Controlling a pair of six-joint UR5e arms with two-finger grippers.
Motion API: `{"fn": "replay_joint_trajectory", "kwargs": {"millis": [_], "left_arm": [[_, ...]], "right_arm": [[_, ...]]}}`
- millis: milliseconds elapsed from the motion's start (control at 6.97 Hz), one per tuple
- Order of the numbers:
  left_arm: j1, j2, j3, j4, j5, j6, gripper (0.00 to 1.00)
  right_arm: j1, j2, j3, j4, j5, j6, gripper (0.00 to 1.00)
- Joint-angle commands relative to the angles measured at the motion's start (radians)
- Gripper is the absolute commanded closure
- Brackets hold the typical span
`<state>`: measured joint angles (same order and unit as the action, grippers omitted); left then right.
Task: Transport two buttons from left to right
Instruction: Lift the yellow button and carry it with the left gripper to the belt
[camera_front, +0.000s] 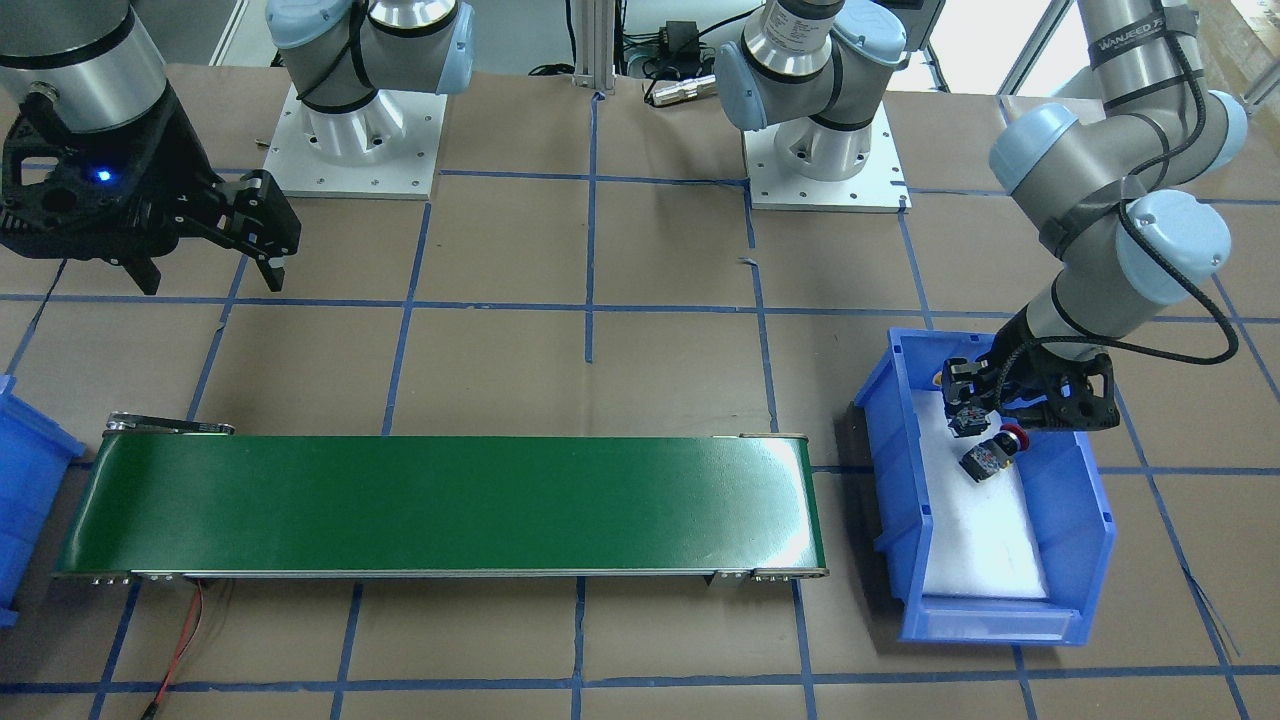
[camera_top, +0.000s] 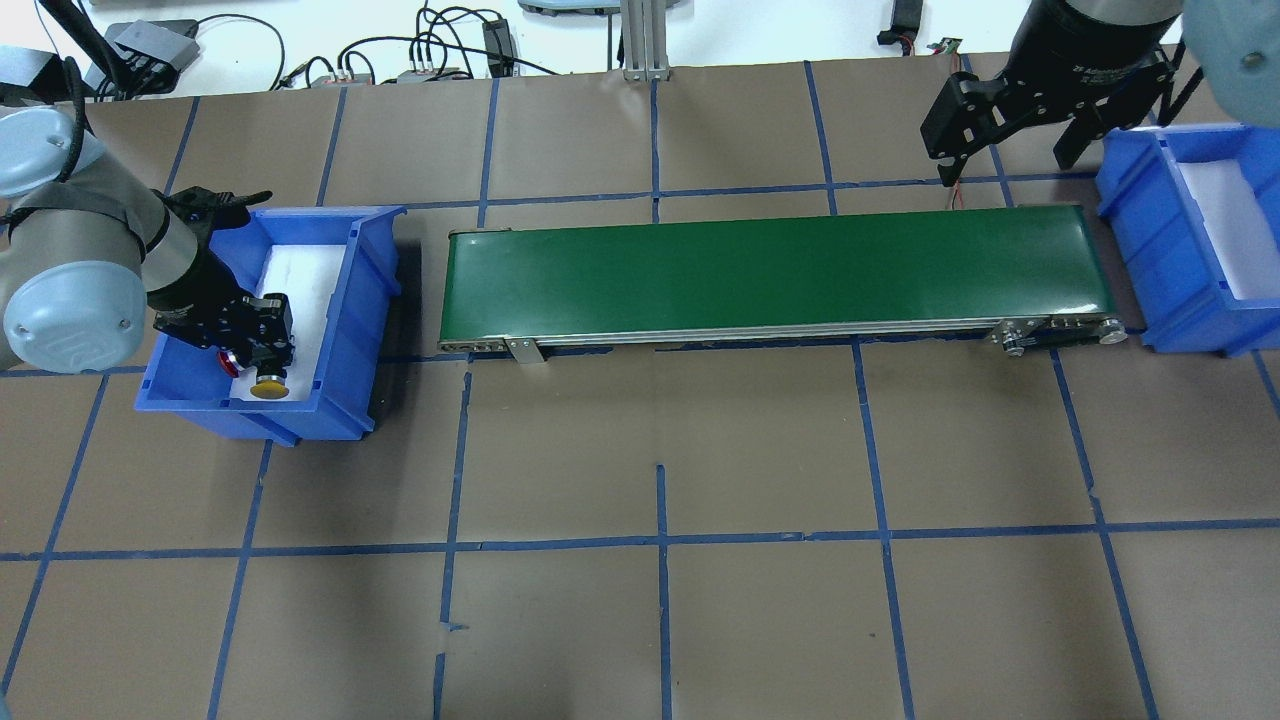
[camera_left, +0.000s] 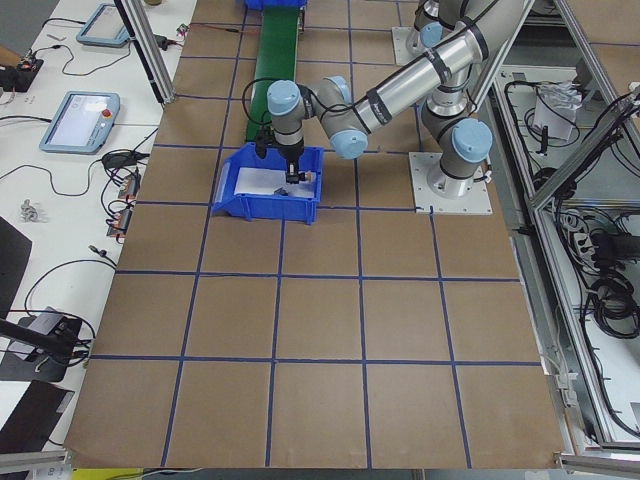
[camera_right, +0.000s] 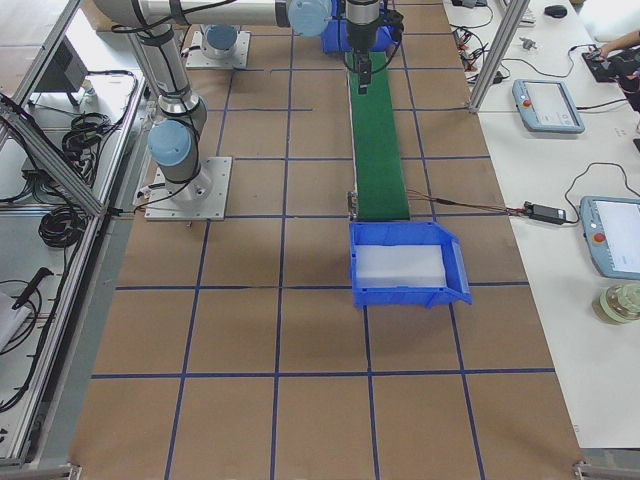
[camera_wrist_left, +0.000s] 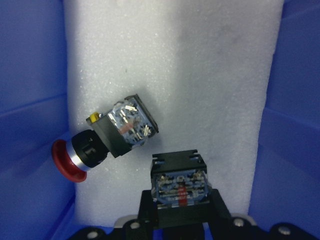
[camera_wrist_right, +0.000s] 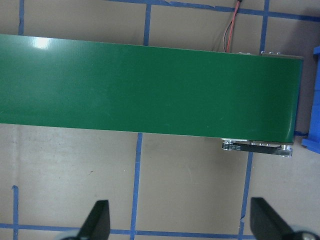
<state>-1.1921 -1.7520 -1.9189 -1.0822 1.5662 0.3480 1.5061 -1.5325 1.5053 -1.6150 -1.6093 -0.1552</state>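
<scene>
In the bin (camera_top: 372, 252), your left pincer (camera_top: 258, 332) was clenched on the yellow button (camera_top: 268, 388), the belt (camera_top: 770, 270) just to its right. Your right pincer (camera_top: 1005, 155) hung released.

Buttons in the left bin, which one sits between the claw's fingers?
The yellow button, gripped by its block end in the left claw; the red button lies free on its side on the foam.

Bright, sharp pics; glare on belt (camera_front: 440, 505)
</scene>
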Motion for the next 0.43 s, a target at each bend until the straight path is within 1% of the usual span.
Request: {"fn": "replay_joint_trajectory", "kwargs": {"millis": [0,143,287], "left_arm": [[0.000,0.060,0.021,-0.040,0.000,0.000,0.90],[-0.001,0.066,0.073,-0.100,-0.002,0.000,0.90],[-0.006,0.057,0.154,-0.161,-0.008,0.000,0.90]], "right_arm": [[0.000,-0.002,0.001,0.003,-0.001,-0.001,0.00],[0.000,-0.002,0.001,0.003,-0.001,-0.001,0.00],[0.000,-0.002,0.001,0.003,-0.001,-0.001,0.00]]}}
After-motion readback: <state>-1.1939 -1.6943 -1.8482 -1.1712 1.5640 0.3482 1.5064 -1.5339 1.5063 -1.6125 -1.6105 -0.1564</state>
